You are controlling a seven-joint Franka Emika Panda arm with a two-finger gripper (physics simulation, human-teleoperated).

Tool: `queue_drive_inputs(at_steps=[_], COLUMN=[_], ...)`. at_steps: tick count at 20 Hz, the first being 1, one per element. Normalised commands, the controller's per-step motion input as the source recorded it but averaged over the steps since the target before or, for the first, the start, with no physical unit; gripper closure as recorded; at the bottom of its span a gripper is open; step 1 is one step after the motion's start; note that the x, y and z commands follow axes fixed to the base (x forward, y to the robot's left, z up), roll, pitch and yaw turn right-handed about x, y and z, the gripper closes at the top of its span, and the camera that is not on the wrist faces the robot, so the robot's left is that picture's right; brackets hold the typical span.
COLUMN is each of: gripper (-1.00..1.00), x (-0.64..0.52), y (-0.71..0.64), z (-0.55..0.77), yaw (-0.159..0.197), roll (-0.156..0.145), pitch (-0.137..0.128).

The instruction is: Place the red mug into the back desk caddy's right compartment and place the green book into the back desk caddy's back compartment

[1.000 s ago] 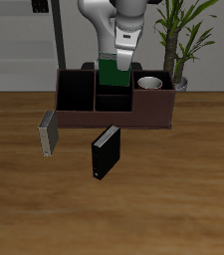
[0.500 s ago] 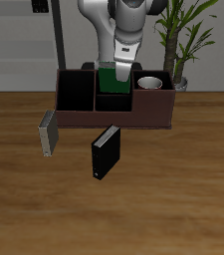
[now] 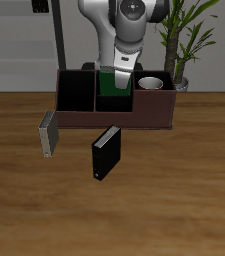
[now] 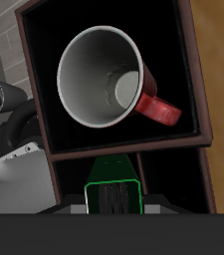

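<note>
Red mug: red mug (image 4: 109, 78) stands upright on the floor of the right compartment (image 4: 178, 60) of the back desk caddy (image 3: 149, 118), white mouth up, loop handle turned toward one wall; judged done, this half of the task needs nothing more.
Green book: green book (image 3: 113, 82) held upright, spine vertical, lower part already between the black dividers at the caddy's middle; upright is the only way a thin hardback passes into so small a slot.
Tool: tool (image 3: 119, 72) closed on the book's top edge, fingers pinching the cover from both sides; wrist view shows the book's dark edge (image 4: 114, 195) directly under the camera, so the grip reads as firm and centred.
Target slot: back compartment, the rear one of the two small middle sections; the book sits over the rear part, though its depth inside cannot be told from here.
Step in hand: lowering, release not yet made, by my reading.
Risk: letting go early could tip the book against a divider.
Other items: black book (image 3: 105, 152) and grey-white book (image 3: 48, 135) stand upright on the tabletop (image 3: 184, 200) before the caddy, well apart from the arm.
</note>
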Motion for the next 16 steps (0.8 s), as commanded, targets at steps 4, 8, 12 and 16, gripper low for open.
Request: queue_drive_inputs(at_steps=[4, 8, 12, 16], gripper=[-1.0, -1.0, -1.0, -1.0], x=[-0.03, 0.0, 0.02, 0.03], y=[0.02, 0.05, 0.03, -0.01], z=[-0.06, 0.01, 0.11, 0.12], yaw=[-0.04, -0.025, -0.03, -0.048], roll=[0.01, 0.012, 0.009, -0.01], pitch=[0.037, 0.003, -0.021, -0.012])
